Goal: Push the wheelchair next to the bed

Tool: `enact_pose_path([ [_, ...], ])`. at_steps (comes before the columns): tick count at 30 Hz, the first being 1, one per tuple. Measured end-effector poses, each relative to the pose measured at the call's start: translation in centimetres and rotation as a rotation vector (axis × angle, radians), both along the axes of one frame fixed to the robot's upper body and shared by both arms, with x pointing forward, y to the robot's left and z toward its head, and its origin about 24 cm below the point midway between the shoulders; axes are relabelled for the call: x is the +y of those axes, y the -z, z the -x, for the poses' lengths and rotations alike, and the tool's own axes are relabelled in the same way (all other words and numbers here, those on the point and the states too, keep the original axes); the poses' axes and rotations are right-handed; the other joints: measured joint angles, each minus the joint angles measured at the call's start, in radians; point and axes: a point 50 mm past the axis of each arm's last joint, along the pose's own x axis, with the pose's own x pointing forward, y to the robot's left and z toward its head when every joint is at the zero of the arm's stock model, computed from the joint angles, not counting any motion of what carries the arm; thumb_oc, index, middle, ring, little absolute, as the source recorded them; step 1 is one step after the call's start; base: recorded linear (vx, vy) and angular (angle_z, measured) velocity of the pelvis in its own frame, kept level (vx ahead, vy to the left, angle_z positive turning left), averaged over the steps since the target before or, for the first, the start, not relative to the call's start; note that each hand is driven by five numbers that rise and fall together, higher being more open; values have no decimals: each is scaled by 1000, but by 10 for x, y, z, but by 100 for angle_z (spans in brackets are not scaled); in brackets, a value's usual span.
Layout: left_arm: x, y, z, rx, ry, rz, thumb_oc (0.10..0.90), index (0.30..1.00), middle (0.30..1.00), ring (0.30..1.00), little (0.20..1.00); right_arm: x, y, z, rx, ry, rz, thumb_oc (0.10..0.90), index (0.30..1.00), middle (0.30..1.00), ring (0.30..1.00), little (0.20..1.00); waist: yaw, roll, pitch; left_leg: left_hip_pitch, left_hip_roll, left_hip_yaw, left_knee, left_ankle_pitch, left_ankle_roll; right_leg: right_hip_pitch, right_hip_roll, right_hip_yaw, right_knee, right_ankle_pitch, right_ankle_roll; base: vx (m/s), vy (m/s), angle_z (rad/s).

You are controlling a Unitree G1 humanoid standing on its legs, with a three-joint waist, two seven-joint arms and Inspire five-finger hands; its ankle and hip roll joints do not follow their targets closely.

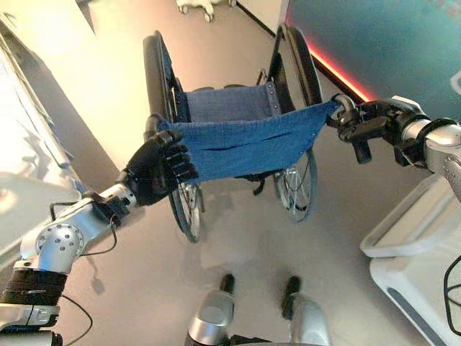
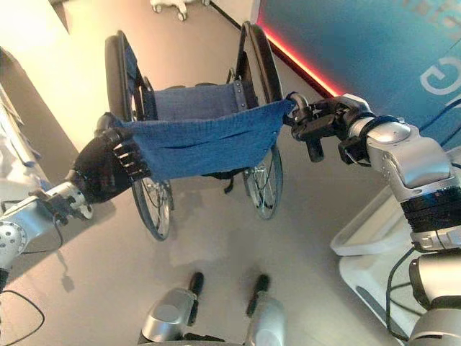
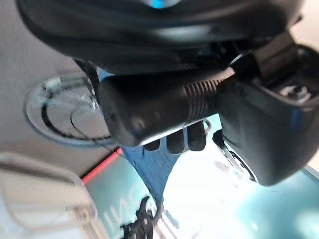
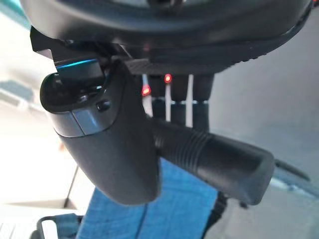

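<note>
While both hands grip the push handles, these entries apply, nearest first.
Left hand point(image 1: 155, 169): fingers curled round the wheelchair's left push handle point(image 3: 159, 107); arm reaches forward from the lower left, wrist level with the backrest.
Right hand point(image 1: 371, 124): fingers and thumb wrapped on the right push handle point(image 4: 212, 154); arm comes in bent from the right.
Wheelchair point(image 1: 234, 130): directly ahead of both hands, blue sling backrest point(image 1: 245, 144) stretched between them, seat beyond it.
Bed point(image 1: 403, 238): probably the white-sheeted one at the far left.
Risk 1: uneven push from the 2 hands would likely swing the chair off line.
Risk 2: right large wheel point(image 1: 302, 65), near the red-lit wall point(image 1: 346, 76) beyond the right hand, may scrape it.
</note>
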Motion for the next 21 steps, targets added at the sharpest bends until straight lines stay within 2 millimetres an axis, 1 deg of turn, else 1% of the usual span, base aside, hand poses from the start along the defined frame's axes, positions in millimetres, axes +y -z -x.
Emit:
enact_pose_path([
  [1,1,1,0,5,-14,-24,400,300,300,300,300,2,8,0,48,3,8,400,300,300,300,300,-11,-17,-4,20,14,30,33,-37,-33,26,26,-41,22,18,-35,401,-129,89],
  [2,3,1,0,9,-23,-35,400,300,300,300,300,3,12,1,74,0,8,400,300,300,300,300,-13,-34,-6,31,15,37,67,-59,-50,35,51,-61,41,33,-60,525,-173,80],
  [3,4,3,1,14,-38,-40,400,300,300,300,300,4,17,2,114,-7,-2,400,300,300,300,300,-12,-60,-8,5,10,15,208,-110,-123,60,99,-53,48,26,-101,474,-136,55],
  [4,4,6,3,22,-44,-37,400,300,300,300,300,4,19,2,123,-8,-6,400,300,300,300,300,-9,-64,-15,-77,14,-11,388,-94,-159,63,108,-23,66,-22,-97,617,-166,21],
  [5,2,7,7,25,-43,-43,400,300,300,300,300,3,16,2,112,-10,-4,400,300,300,300,300,3,-54,-20,-141,21,-32,529,-54,-214,63,118,-11,80,-42,-108,369,-90,-13],
  [6,1,10,10,27,-44,-36,400,300,300,300,300,3,14,2,102,-12,-6,400,300,300,300,300,11,-45,-25,-159,17,-48,568,-31,-221,67,127,-13,94,-57,-120,440,-93,-45],
  [7,-3,15,12,32,-41,-9,400,300,300,300,300,1,12,2,88,-9,-1,400,300,300,300,300,30,-27,-34,-166,12,-75,604,-11,-240,69,131,-22,125,-75,-134,295,-55,-33],
  [8,-5,17,13,36,-37,-2,400,300,300,300,300,0,11,3,84,-7,1,400,300,300,300,300,35,-18,-39,-184,11,-90,636,11,-241,75,131,-27,126,-79,-143,583,-54,-21],
  [9,-6,18,14,36,-32,-3,400,300,300,300,300,0,7,3,71,-6,3,400,300,300,300,300,50,-20,-44,-238,-1,-116,687,40,-224,90,125,-14,99,-74,-140,529,4,17],
  [10,-8,15,14,23,-22,-5,400,300,300,300,300,-3,3,4,61,2,10,400,300,300,300,300,46,-31,-47,-275,-14,-111,641,-7,-147,114,119,-9,47,-74,-139,575,2,31],
  [11,-9,13,13,19,-18,-6,400,300,300,300,300,-4,1,4,63,7,15,400,300,300,300,300,44,-44,-46,-277,-25,-112,551,-22,-120,128,112,0,18,-68,-129,549,41,41],
  [12,-11,12,14,10,-8,-7,400,300,300,300,300,-6,-1,3,63,16,13,400,300,300,300,300,33,-59,-48,-195,-39,-123,125,8,-82,132,97,-10,13,-62,-118,571,39,41],
  [13,-14,12,14,13,15,-3,400,300,300,300,300,-8,-5,2,57,25,13,400,300,300,300,300,12,3,-44,-79,21,-104,-224,218,-76,158,133,-60,57,-71,-110,578,42,26],
  [14,-15,13,14,17,22,-4,400,300,300,300,300,-7,-3,0,57,31,5,400,300,300,300,300,8,16,-33,-14,32,-81,-295,291,-43,164,136,-72,93,-88,-96,548,38,24],
  [15,-16,14,14,20,23,-4,400,300,300,300,300,-5,0,-2,54,45,3,400,300,300,300,300,3,12,-34,2,26,-77,-293,270,-34,170,133,-103,75,-90,-84,514,23,3],
  [16,-16,12,12,2,23,3,400,300,300,300,300,-5,-1,-2,48,51,4,400,300,300,300,300,23,-1,-38,3,16,-51,-290,253,-51,177,136,-111,36,-82,-82,457,20,7],
  [17,-17,12,10,-9,19,11,400,300,300,300,300,-5,-1,-3,46,55,12,400,300,300,300,300,25,-8,-37,5,15,-28,-282,244,-64,193,143,-116,1,-72,-88,364,-11,6],
  [18,-18,10,8,-16,10,8,400,300,300,300,300,-5,0,-3,46,58,24,400,300,300,300,300,33,-17,-39,10,7,25,-276,239,-71,248,161,-139,-97,-51,-109,501,-31,8],
  [19,-16,10,5,-19,-3,-5,400,300,300,300,300,-3,0,-4,42,56,24,400,300,300,300,300,44,-25,-38,12,2,63,-244,205,-83,310,175,-134,-190,-41,-122,689,-39,-8],
  [20,-11,11,3,-13,-26,-7,400,300,300,300,300,4,3,-8,38,50,18,400,300,300,300,300,72,-33,-35,-6,5,59,-138,135,-81,366,184,-115,-255,-29,-119,530,-32,-26],
  [21,-7,11,3,-11,-41,-7,400,300,300,300,300,9,5,-11,39,46,14,400,300,300,300,300,85,-38,-32,-44,8,53,-22,87,-76,386,183,-88,-273,-21,-122,549,-36,-52],
])
